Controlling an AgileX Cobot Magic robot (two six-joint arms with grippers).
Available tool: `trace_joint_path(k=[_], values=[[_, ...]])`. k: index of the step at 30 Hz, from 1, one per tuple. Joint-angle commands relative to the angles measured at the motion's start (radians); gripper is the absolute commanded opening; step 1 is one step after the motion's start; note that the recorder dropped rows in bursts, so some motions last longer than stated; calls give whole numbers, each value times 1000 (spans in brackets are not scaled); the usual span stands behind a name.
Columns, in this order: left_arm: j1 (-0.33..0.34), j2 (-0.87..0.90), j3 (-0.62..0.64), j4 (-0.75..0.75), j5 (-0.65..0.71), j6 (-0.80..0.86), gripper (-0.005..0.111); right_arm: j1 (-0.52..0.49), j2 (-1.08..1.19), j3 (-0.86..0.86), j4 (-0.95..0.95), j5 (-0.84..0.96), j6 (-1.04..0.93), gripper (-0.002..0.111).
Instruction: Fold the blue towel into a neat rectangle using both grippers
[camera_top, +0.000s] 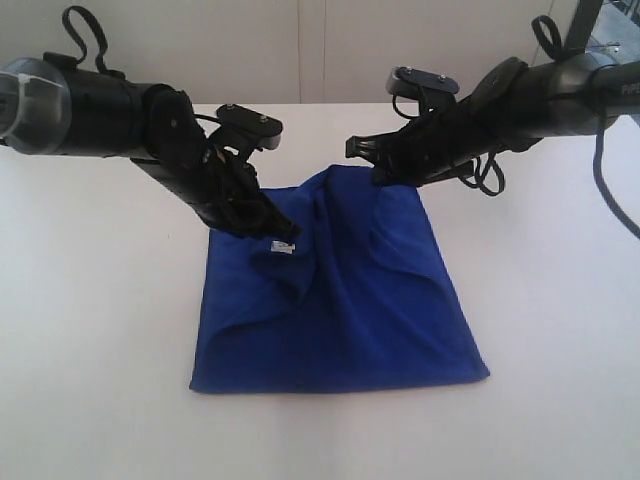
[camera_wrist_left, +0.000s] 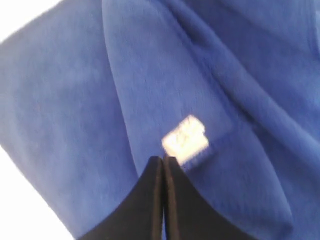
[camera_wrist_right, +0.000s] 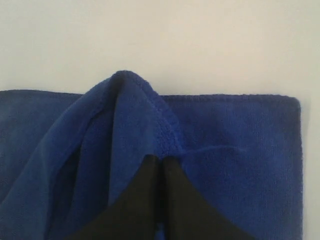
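The blue towel (camera_top: 345, 310) lies in the middle of the white desk (camera_top: 100, 330), and I hold it at one place.
My left fingers (camera_wrist_left: 150, 205) are pressed together and empty, above a turned-over corner of the cloth, just beside the small white label (camera_wrist_left: 185, 140). My right fingers (camera_wrist_right: 145, 200) are pressed together too, pinching the far edge, which rises there into a soft hump. The cloth is deep blue and fleecy. Its near edge lies flat and straight, while the far half shows long wrinkles between my two hands.
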Motion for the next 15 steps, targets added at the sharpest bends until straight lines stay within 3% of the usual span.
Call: trace_joint_path(k=[1,10,15], values=[[-1,51,-75,-26,35,-11,0,-1,-9,-3,-11,0,-16,0],[-41,108,-119,-57,44,25,0,-1,-9,-3,-25,0,-16,0],[-66,111,-119,-57,4,26,17,-1,-9,-3,-29,0,-16,0]])
